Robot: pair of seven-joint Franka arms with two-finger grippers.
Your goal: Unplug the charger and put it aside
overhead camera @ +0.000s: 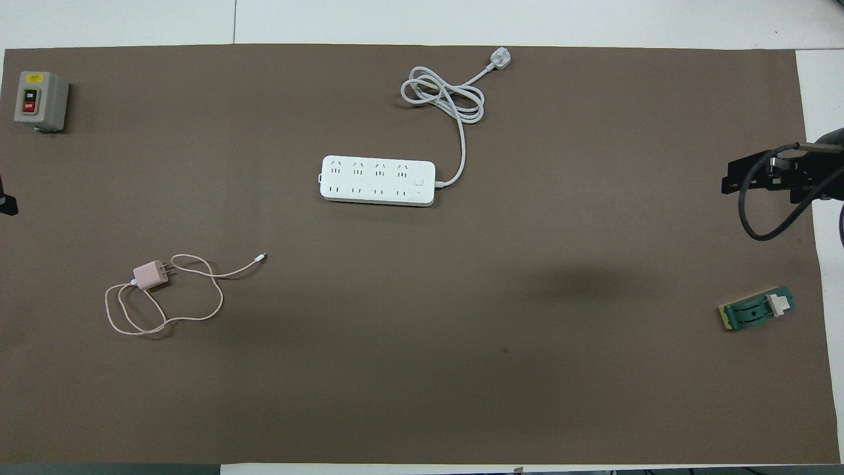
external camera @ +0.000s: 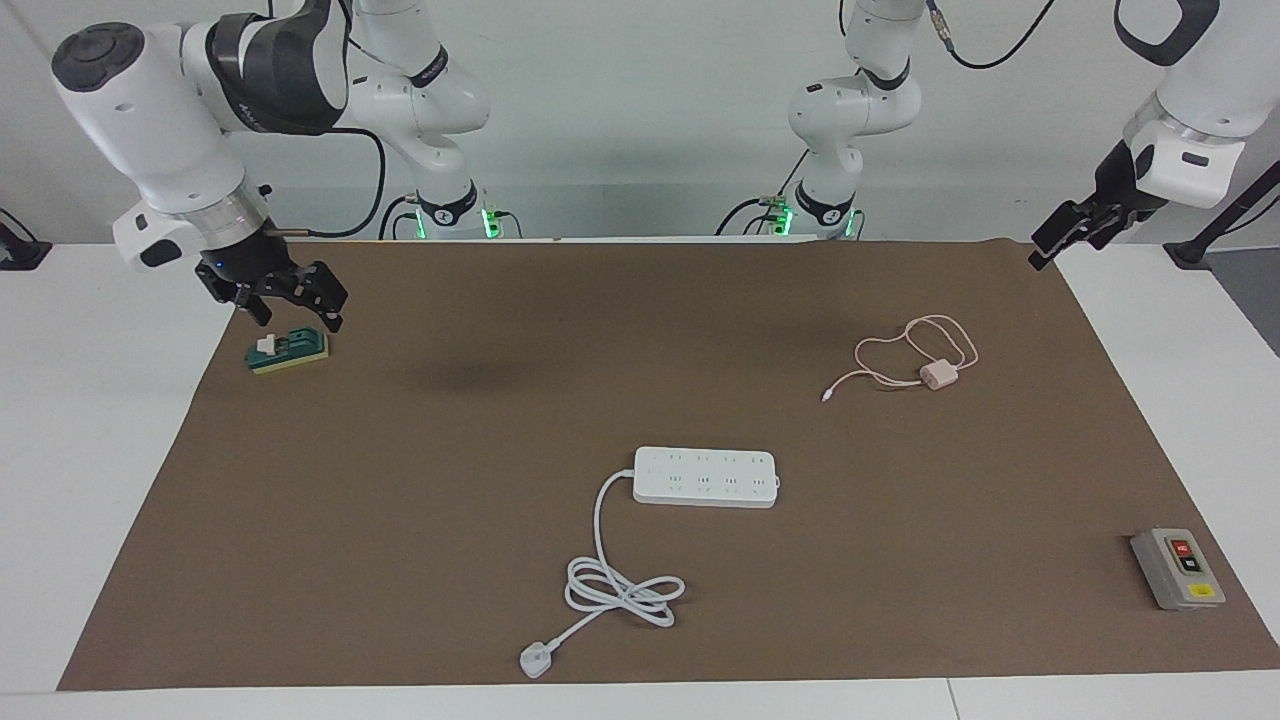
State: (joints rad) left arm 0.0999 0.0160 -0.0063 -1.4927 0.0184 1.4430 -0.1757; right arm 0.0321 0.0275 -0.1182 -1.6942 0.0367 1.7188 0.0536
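A: While the charger lies unplugged on the brown mat, log the layout against the power strip, right arm's end first.

B: Right gripper hangs over the mat edge toward the right arm's end, well apart from the power strip, fingers spread and holding nothing. Just below it sits a small green block with a white part on top.

A: Middle?

B: Power strip at mid-mat, all sockets bare. Its thick white cord coils farther from the robots than the strip and ends in a white plug.

A: The charger?

B: Nearer the robots than the power strip and toward the left arm's end, well apart from it, pink cable looped around and beside it. Nothing lies between the two.

A: Further along?

B: Grey switch box, farther from the robots than the strip, near the mat corner. In the overhead view its buttons read ON and OFF. Left gripper is raised over the mat's corner, well apart from the charger; finger state: open.
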